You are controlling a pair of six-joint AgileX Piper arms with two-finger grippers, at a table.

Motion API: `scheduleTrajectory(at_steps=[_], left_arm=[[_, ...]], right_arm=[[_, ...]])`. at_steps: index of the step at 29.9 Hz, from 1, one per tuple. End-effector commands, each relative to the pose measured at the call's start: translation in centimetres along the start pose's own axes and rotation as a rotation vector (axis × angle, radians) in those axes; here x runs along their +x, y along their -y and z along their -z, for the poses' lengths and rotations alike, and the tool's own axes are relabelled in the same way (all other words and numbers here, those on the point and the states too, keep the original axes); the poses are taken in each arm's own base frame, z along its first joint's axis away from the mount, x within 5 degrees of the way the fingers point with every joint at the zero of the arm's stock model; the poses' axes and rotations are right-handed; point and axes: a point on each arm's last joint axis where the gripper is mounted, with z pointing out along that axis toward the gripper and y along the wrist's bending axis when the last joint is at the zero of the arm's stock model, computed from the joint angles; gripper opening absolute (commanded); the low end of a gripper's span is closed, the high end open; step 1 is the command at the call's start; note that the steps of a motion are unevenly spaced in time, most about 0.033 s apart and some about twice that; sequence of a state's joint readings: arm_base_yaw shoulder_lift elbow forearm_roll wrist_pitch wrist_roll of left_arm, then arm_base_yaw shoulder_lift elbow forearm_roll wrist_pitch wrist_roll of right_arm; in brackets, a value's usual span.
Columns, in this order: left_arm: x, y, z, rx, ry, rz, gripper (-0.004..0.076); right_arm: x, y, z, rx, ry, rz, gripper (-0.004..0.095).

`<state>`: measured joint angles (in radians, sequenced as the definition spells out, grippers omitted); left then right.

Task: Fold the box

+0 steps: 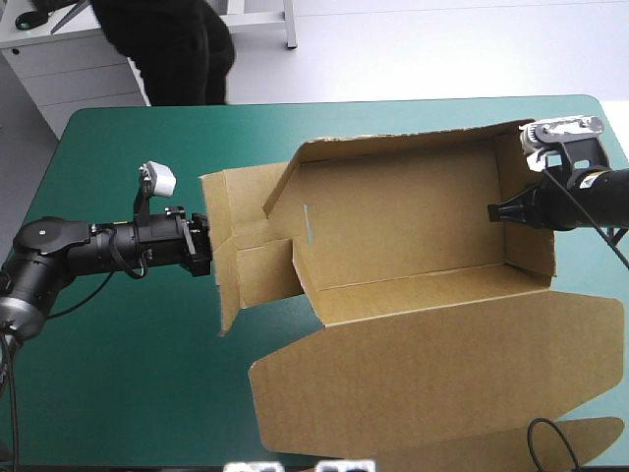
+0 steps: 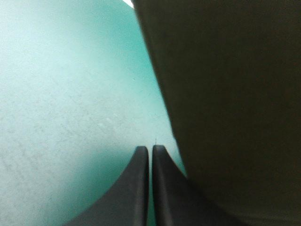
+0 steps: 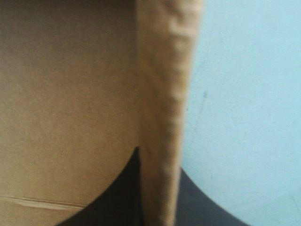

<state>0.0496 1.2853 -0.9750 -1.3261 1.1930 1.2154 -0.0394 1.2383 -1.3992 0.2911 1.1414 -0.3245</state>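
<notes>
**A:** What does the right gripper (image 1: 494,211) hold?

**B:** The right wall (image 1: 528,236) of the box (image 1: 403,221). Its black fingers are all but closed, with the edge of the brown board pinched between them. One finger is on the inner side of the wall. The other is on the outer side, over the teal-green cover (image 1: 118,374).

**A:** And the left gripper (image 1: 204,246)?

**B:** Clenched on nothing. Its two fingers (image 2: 138,188) meet in a point high over the cover, just beside the left flap (image 1: 231,211). The board rises alongside them, not between them. I cannot tell from here whether the tips touch it.

**A:** Where does the box lie?

**B:** It lies across the middle and right of the table, half raised. The far wall (image 1: 393,149) leans up and the right wall stands upright in the grip. The near wall (image 1: 423,292) is lifted along its crease. From that crease the large lid (image 1: 432,379) lies flat toward the table's near edge.

**A:** Is anything in the left arm's way?

**B:** The loose end flaps on the left, partly lifted and folded over one another. They stand between that gripper and the inside of the tray.
</notes>
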Motion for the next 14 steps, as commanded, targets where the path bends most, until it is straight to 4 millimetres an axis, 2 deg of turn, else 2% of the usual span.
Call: scheduleTrajectory(at_steps=[1, 6, 14], left_arm=[[-2.1, 3.1, 0.2, 0.149, 0.048, -0.069, 0.0015], [-3.4, 3.9, 0.4, 0.158, 0.058, -0.048, 0.0048], [-4.5, 4.6, 0.6, 0.164, 0.078, -0.040, 0.0274]], right_arm=[[-1.0, -0.5, 1.8, -0.018, 0.128, -0.026, -0.0019], [-1.2, -0.6, 1.8, -0.032, 0.140, -0.042, -0.0019], [-1.4, -1.0, 1.9, -0.066, 0.163, -0.057, -0.0017]])
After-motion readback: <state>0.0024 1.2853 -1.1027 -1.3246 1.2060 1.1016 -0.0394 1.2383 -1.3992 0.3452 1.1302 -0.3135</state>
